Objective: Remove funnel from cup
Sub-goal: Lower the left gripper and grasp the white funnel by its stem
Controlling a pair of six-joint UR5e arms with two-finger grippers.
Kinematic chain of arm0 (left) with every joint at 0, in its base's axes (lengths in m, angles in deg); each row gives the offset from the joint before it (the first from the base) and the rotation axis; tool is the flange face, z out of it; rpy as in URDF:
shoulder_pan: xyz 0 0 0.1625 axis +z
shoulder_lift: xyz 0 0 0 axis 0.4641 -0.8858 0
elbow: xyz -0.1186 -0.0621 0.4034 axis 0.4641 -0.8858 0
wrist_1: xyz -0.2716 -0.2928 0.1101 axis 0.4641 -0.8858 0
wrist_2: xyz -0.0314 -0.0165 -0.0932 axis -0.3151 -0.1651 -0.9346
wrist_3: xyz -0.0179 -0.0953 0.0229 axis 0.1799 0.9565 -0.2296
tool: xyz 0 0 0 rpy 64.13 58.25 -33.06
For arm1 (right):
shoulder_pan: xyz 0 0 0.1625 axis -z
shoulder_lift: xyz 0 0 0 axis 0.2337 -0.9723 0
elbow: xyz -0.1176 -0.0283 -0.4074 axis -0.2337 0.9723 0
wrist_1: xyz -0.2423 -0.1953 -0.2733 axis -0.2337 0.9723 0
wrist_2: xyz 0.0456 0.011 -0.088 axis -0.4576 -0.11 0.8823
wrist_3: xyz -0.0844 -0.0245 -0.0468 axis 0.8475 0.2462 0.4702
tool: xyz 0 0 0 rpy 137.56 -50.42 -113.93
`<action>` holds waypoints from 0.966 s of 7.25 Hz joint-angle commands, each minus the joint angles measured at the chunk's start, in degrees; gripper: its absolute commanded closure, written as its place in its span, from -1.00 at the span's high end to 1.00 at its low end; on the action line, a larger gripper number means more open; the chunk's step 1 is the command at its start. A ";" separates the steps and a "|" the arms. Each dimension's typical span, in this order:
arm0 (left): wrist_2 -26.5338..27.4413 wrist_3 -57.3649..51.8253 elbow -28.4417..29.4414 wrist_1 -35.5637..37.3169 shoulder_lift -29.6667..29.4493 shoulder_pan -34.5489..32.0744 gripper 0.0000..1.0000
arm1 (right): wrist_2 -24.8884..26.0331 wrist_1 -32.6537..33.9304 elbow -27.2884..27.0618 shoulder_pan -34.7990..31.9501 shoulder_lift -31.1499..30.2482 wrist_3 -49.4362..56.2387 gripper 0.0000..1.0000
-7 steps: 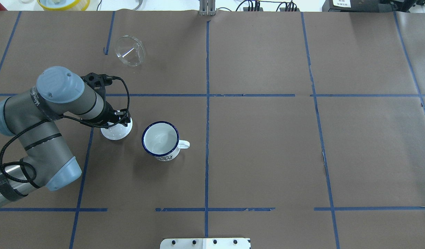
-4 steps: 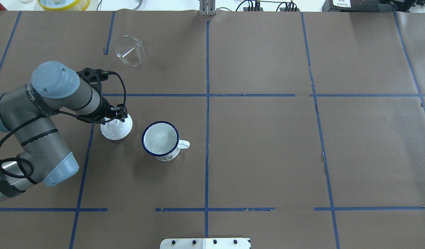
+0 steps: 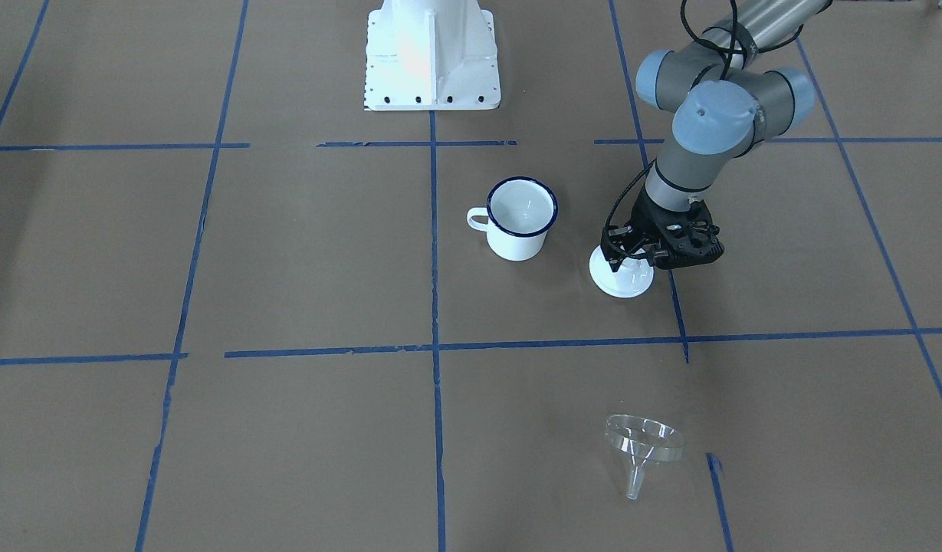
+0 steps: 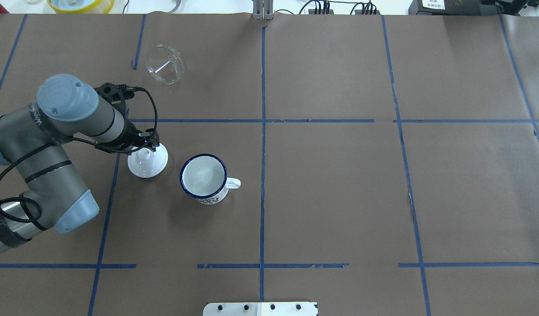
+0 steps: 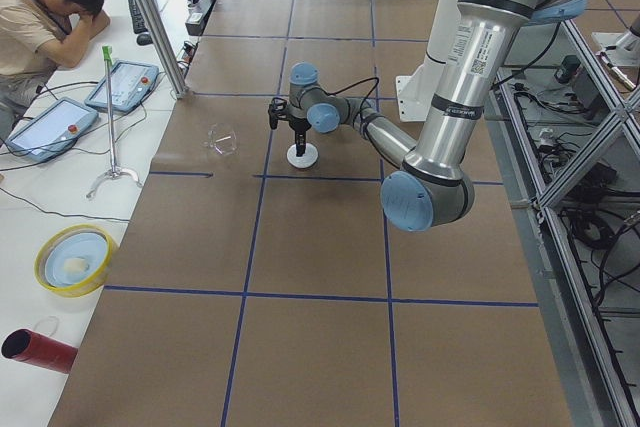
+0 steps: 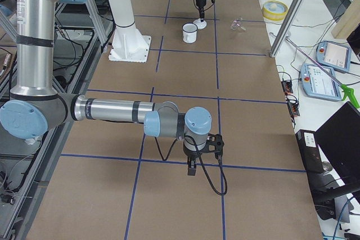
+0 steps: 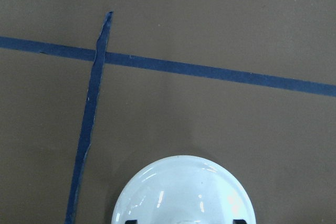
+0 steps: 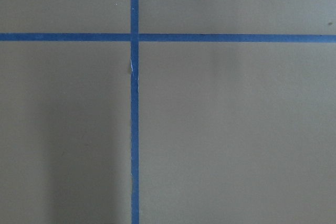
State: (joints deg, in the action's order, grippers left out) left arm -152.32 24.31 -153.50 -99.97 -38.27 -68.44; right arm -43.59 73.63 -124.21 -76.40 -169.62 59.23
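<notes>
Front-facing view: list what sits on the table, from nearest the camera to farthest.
funnel → white lid → cup → robot base plate

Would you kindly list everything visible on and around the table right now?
table: one, brown paper, blue tape grid.
cup: one, white with dark blue rim, upright, empty.
funnel: one, clear, lying on its side, far from the cup.
lid: one, white, flat on the table beside the cup.
yellow-rimmed dish: one, on the white bench beside the table.
red tube: one, same bench.
person: one, tan shirt, at that bench's far end.
left gripper: one, black, open, over the lid.
right gripper: one, black, pointing down over bare table.
</notes>
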 commanded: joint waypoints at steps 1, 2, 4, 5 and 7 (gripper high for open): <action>-0.03 0.00 0.08 -0.09 -0.05 0.18 0.36 | 0.00 0.00 0.00 0.00 0.00 0.00 1.00; -0.03 0.00 0.08 -0.09 -0.05 0.27 0.36 | 0.00 0.00 0.00 0.00 0.00 0.00 1.00; -0.03 0.00 0.08 -0.09 -0.13 0.36 0.31 | 0.00 0.00 0.00 0.00 0.00 0.00 1.00; -0.03 0.09 -0.01 0.00 -0.05 0.36 -0.29 | 0.00 0.00 0.00 0.00 0.00 0.00 1.00; -0.03 0.00 -0.09 0.00 0.04 0.36 -1.00 | 0.00 0.00 0.00 0.00 0.00 0.00 1.00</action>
State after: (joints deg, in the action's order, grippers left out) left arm -152.35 24.37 -153.50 -99.98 -38.30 -68.09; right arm -43.59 73.63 -124.21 -76.40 -169.62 59.23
